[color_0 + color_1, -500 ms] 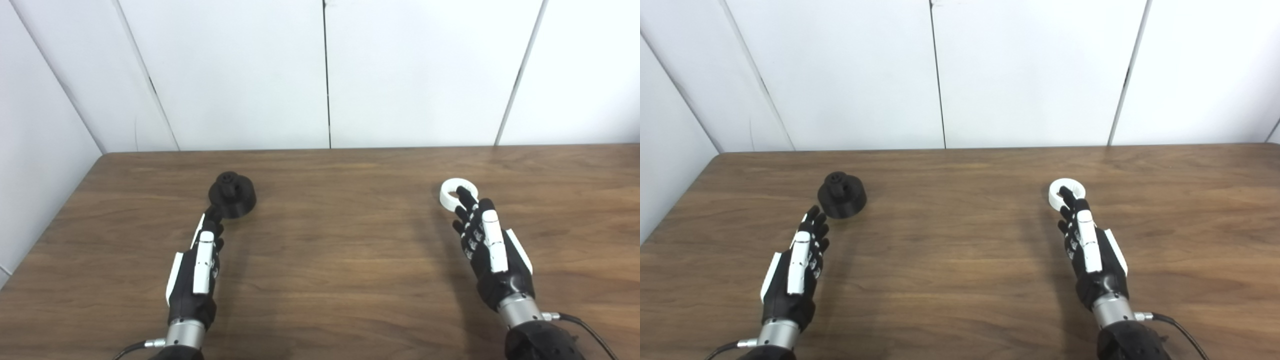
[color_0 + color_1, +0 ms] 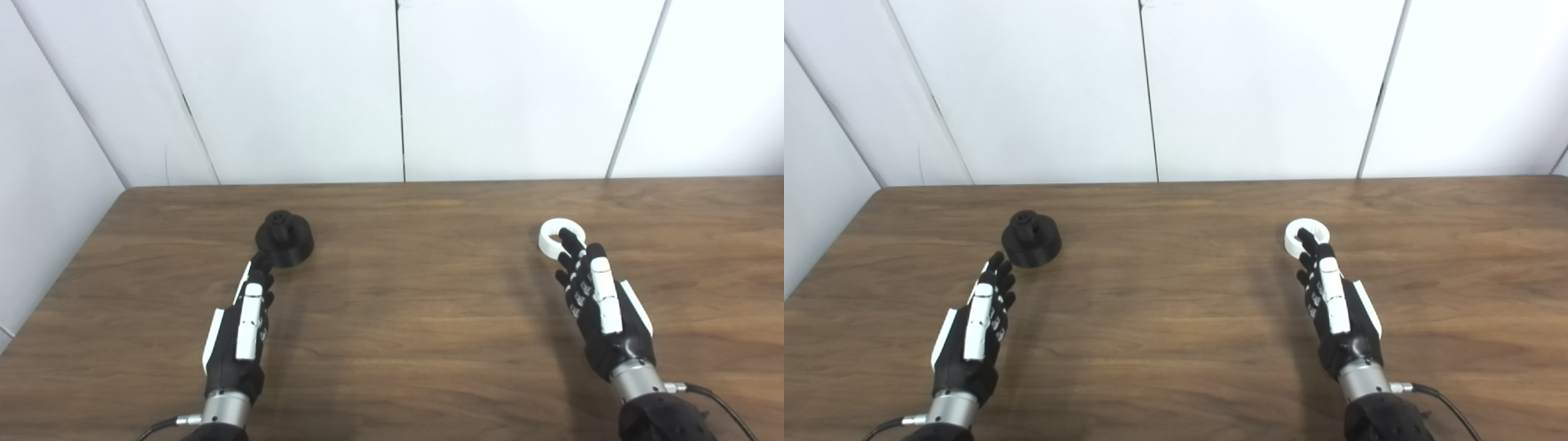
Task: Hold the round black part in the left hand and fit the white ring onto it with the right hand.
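Note:
The round black part [image 2: 284,237] stands on the wooden table [image 2: 416,294] at the left, with a small knob on top. My left hand [image 2: 240,331] is open and empty just in front of it, fingertips close to its near side. The white ring [image 2: 558,237] lies flat on the table at the right. My right hand [image 2: 597,303] is open and empty, with its fingertips reaching over the ring's near edge. Both also show in the right eye view: the black part [image 2: 1031,239] and the ring [image 2: 1306,237].
White wall panels [image 2: 398,92] rise behind the table's far edge. The table's left edge runs well to the left of the left arm. A cable [image 2: 716,401] trails from the right wrist.

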Motion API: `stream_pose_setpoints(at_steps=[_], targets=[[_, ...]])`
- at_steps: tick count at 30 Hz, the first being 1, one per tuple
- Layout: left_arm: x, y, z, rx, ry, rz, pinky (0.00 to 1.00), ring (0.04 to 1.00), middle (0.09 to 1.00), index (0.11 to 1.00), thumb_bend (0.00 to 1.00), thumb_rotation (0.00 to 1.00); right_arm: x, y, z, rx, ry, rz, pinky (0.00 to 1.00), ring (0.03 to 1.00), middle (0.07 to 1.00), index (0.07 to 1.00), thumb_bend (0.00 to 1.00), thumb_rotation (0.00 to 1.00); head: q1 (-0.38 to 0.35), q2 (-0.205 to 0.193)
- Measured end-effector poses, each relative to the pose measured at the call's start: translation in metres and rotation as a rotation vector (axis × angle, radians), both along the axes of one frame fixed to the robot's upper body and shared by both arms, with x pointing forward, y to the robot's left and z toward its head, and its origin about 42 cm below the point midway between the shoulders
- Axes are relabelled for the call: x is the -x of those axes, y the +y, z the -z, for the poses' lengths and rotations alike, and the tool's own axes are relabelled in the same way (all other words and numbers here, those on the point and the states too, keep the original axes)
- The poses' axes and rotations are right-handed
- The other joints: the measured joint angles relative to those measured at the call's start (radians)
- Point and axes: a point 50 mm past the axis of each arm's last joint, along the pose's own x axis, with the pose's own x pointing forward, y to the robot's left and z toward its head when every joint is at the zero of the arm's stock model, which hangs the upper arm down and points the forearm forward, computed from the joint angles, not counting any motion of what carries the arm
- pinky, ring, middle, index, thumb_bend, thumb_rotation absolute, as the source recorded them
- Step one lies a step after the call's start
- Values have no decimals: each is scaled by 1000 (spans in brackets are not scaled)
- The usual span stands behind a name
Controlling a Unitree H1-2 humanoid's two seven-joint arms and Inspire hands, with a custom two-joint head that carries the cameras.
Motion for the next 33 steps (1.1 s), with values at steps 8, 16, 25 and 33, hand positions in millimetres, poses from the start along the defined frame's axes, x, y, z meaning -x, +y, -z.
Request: stream_pose_setpoints(at_steps=[8,16,25,33], targets=[[-2,10,-5,-144,43,14,953,990,1000,996,619,545,0,-2,0,0,7,-3,1000,1000,999,937,481,1000,8,-2],[-23,44,-36,-463,52,-33,982,979,976,962,896,317,0,-1,0,-1,8,-5,1000,1000,998,938,480,1000,14,-9],[-59,84,-53,-537,90,-3,882,960,973,963,997,229,0,-2,1,0,9,-10,1000,1000,1000,941,499,1000,11,-14],[-98,105,-65,-672,174,37,965,999,999,973,1000,251,0,-2,1,0,9,-10,1000,1000,991,934,489,1000,9,-14]])
